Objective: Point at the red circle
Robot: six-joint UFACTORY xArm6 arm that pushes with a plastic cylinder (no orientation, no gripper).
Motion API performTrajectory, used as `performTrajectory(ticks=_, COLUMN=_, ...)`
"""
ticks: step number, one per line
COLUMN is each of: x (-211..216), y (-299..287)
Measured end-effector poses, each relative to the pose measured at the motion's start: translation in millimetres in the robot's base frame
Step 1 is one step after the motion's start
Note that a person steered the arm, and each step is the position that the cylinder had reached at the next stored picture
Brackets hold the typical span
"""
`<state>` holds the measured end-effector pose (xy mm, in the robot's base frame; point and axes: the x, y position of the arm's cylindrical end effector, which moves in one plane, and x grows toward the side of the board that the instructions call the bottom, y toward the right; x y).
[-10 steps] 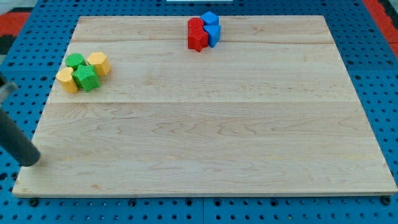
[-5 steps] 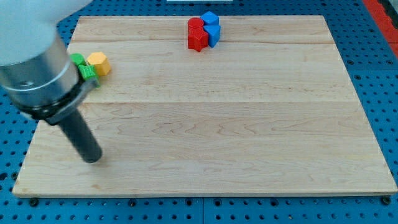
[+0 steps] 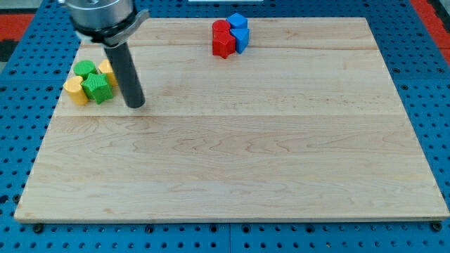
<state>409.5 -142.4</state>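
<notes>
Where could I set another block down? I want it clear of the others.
Free: the board's whole lower half and right side. Crowded: the green and yellow cluster at the view's left, with my tip just right of it, and the red and blue cluster at top centre.

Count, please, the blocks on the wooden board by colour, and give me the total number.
Red: 2, a red circle and another red block
Blue: 2, one blue block and a second blue block
Green: 2, a green circle and another green block
Yellow: 2, one yellow block and a second yellow block, partly behind the rod
Total: 8 blocks
</notes>
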Motion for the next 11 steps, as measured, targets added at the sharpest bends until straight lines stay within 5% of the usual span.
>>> performTrajectory(ticks=11, x=-194, y=56)
